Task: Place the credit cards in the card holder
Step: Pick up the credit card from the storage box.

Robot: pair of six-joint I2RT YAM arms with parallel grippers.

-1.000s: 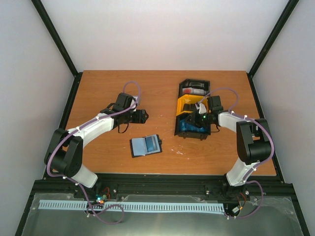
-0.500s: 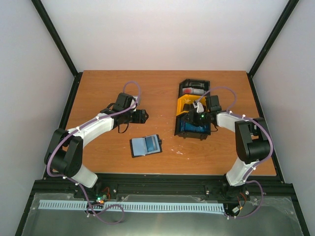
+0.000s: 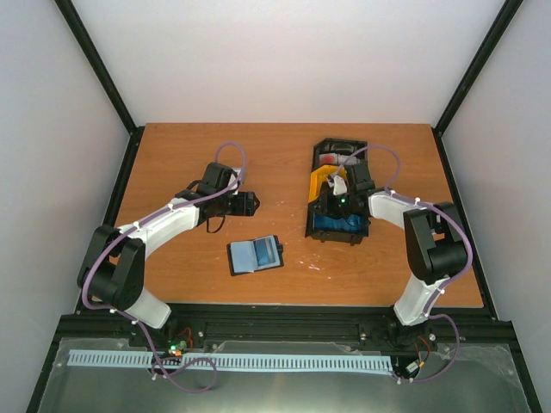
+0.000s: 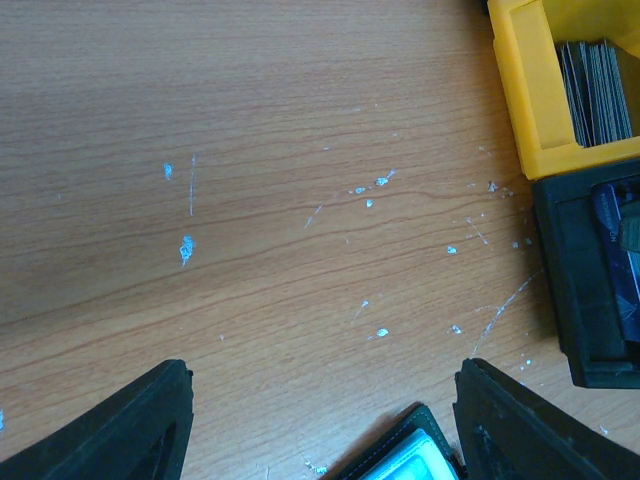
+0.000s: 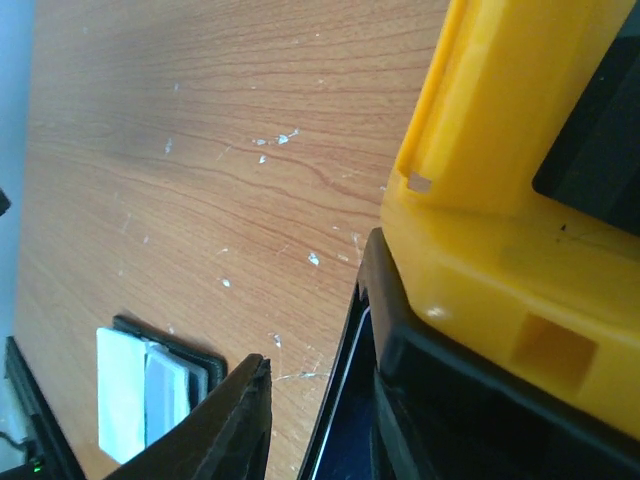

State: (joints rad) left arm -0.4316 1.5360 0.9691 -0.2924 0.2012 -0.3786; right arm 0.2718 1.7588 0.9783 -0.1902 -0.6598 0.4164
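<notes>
We look down on a wooden desk point(image 3: 172, 172). The card holder point(image 3: 256, 255) lies open at about 7 o'clock from its middle with light blue cards point(image 3: 265, 251) showing inside, and a joined row of trays point(image 3: 349, 144) at 2 o'clock holds red-and-white cards point(image 3: 337, 159) in the far black tray, grey cards point(image 4: 595, 90) in the yellow one and blue cards point(image 3: 343, 224) in the near black one. The left pincer point(image 3: 250, 203) hangs at 12 o'clock from the holder, its fingers spread wide with nothing between them. The right pincer point(image 3: 327, 208) sits low at the trays' left edge, and it is partly open, but we cannot tell whether it grips anything.
</notes>
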